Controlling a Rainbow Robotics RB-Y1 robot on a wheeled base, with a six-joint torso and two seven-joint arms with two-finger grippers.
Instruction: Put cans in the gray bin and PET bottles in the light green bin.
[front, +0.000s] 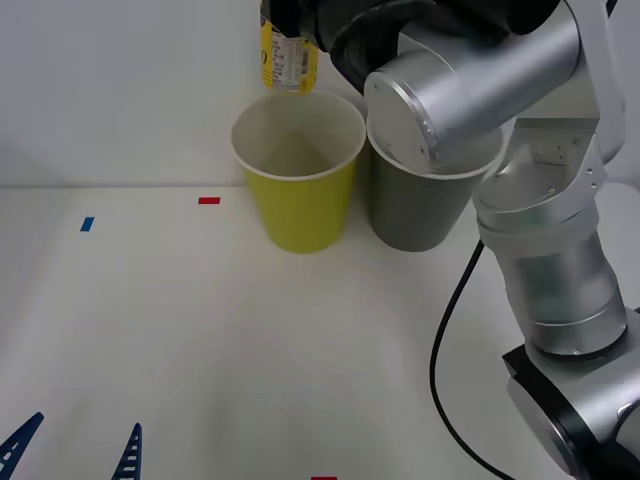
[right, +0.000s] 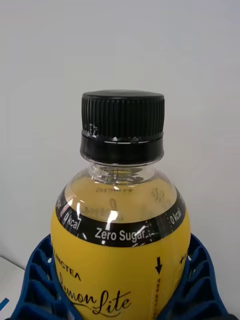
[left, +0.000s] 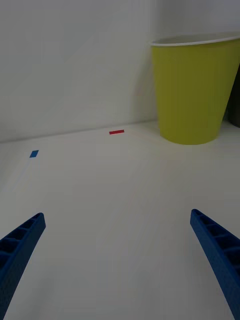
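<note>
Blue ribbed fingers (right: 37, 280) of the right gripper (right: 120, 295) closed against both sides of the bottle (right: 120, 250), pressed to the yellow label low on its body. Above the fingers, a black band reading "Zero Sugar", then the clear neck, then the black screw cap (right: 122, 116), upright. Seen from the front, the same bottle (front: 287, 60) held high at the far side of the table, its lower end just over the back rim of the light green bin (front: 300, 195) and not inside it. Right gripper itself mostly out of view there, past the top edge of the picture, while the silver arm (front: 470, 85) reaches across above the gray bin (front: 410, 215) and covers part of its rim. Gray bin just beside the green one, on the side away from the left arm, walls close together; whether touching cannot be told. Further out, left gripper (left: 117, 250) low over the near part of the white table (front: 250, 370), fingers (left: 215, 245) spread wide apart, nothing between them. Ahead of those fingers, bare table, then a small red mark (left: 116, 132) and a blue mark (left: 34, 153), with the green bin (left: 195, 90) standing upright beyond and off to one side. From the front, tips of the left gripper (front: 75, 445) at the near edge, well apart from both bins.
</note>
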